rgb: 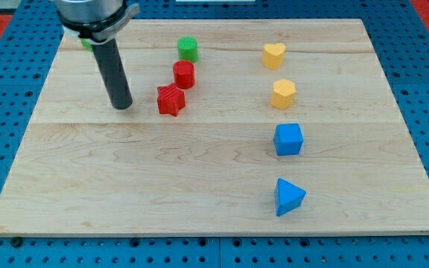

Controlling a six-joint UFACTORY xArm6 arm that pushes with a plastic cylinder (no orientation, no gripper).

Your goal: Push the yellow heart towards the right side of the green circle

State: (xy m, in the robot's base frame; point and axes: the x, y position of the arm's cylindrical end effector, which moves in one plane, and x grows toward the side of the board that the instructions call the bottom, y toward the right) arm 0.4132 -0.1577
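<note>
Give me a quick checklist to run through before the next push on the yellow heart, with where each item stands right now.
1. Yellow heart in plain sight near the view's top: ok.
2. Green circle visible, to the heart's left: ok.
3. Board between heart and circle free of blocks: ok.
4. My tip placed on the heart's right to push it left: not ok; it sits far left, beside the red star.
5. Red cylinder just below the circle, clear of the straight path: ok.
6. Yellow hexagon apart from the heart: ok.
</note>
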